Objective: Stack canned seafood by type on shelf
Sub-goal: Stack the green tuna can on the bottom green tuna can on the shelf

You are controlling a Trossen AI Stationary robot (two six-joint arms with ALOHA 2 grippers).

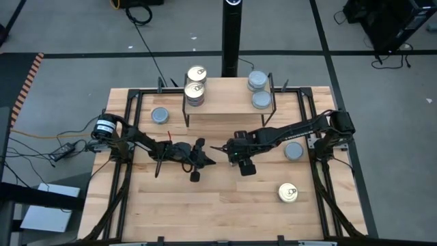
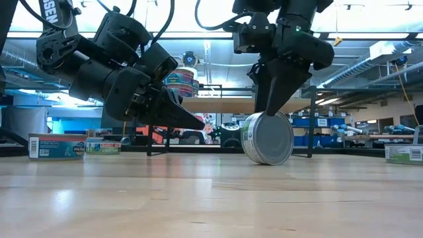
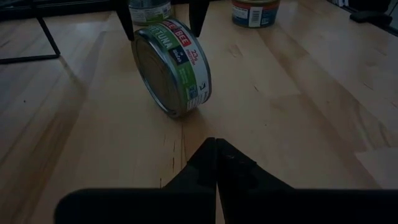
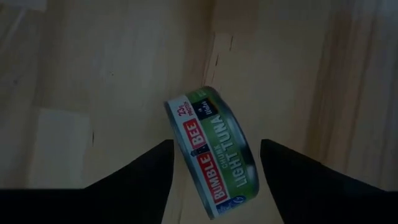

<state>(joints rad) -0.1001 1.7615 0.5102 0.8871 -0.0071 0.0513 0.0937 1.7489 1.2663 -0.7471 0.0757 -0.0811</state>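
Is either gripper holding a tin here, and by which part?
Nothing is clearly gripped. The right gripper stands open astride the rim of a tin on edge; contact cannot be told. The left gripper is shut and empty.

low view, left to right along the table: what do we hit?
Blue-label tin → green-label tin → left gripper, shut → tin on edge under the open right gripper → tin at right edge.

Lab: rear shelving [image 2: 370, 122], ceiling ducts [image 2: 39, 63]

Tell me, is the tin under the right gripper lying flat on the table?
No. In the low view the tin stands on its edge, tilted, on the table.
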